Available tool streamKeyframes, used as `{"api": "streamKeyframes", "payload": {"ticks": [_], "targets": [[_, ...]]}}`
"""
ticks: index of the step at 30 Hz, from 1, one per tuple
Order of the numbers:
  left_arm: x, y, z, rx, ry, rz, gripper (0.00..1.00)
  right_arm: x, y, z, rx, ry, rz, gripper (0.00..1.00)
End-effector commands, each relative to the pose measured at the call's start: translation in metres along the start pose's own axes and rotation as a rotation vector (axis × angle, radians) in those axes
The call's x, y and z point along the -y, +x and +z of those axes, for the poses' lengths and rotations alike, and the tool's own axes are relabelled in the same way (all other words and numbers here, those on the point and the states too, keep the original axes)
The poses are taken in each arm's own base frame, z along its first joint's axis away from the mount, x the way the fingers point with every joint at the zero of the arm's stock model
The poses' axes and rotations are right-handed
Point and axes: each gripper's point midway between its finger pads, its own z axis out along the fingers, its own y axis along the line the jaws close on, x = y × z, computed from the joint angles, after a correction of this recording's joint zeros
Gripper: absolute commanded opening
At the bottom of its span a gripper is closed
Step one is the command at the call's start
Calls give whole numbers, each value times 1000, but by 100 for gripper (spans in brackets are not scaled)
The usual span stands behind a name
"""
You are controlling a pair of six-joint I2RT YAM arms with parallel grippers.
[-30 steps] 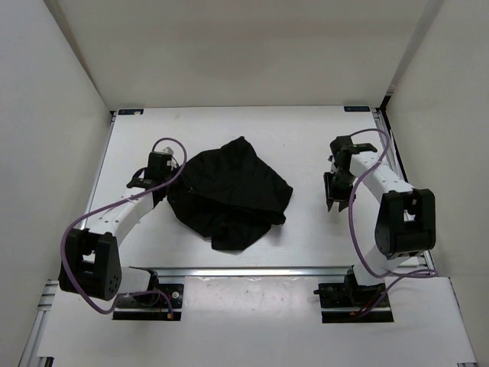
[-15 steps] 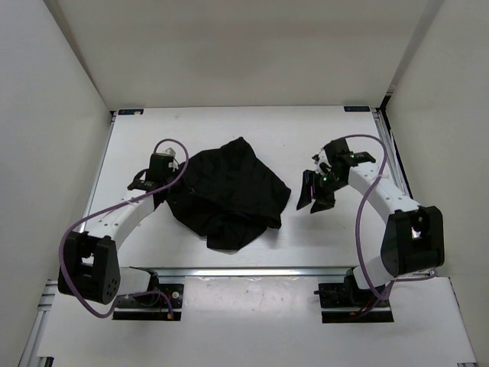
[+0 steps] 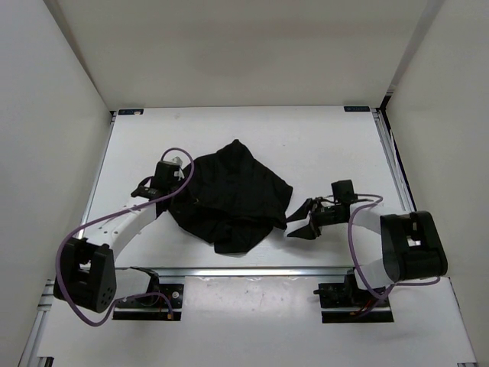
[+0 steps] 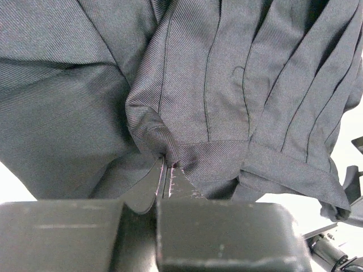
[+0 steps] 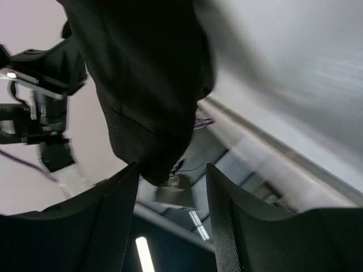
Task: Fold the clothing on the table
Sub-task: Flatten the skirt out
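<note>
Left tool (image 3: 177,186) is clenched on the clothing (image 3: 233,195). My wrist view shows the two fingers pressed together, with a ridge of the black pleated fabric pinched right at their tips. The grip point is on the garment's left edge.

The clothing is a crumpled heap on the worktop (image 3: 313,138), slightly left of centre, sitting between my two tools. It's bunched, not flat, with creases running across it.

Right tool (image 3: 299,222) is released, jaws partly open. It sits low, just beside the garment's near-right edge. In the right wrist view a dark corner of the fabric reaches down to the gap between the fingers. I can't tell whether it touches either one, and nothing is clamped there.
</note>
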Motion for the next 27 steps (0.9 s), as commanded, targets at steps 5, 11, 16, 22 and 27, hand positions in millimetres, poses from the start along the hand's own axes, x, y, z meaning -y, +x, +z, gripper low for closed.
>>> {"api": "streamKeyframes", "payload": {"ticks": [5, 11, 16, 22, 27], "targets": [[20, 2, -11, 14, 43, 54, 0, -31, 34, 12, -104, -148, 142, 53], [21, 4, -11, 18, 32, 87, 0, -21, 23, 14, -8, -157, 178, 49], [25, 8, -14, 12, 29, 124, 0, -32, 2, -5, 143, -253, 170, 50], [28, 7, -16, 16, 36, 129, 0, -8, -14, -21, 305, -239, 294, 52], [28, 10, -14, 6, 28, 137, 0, 19, -18, -17, 364, -223, 412, 52]]}}
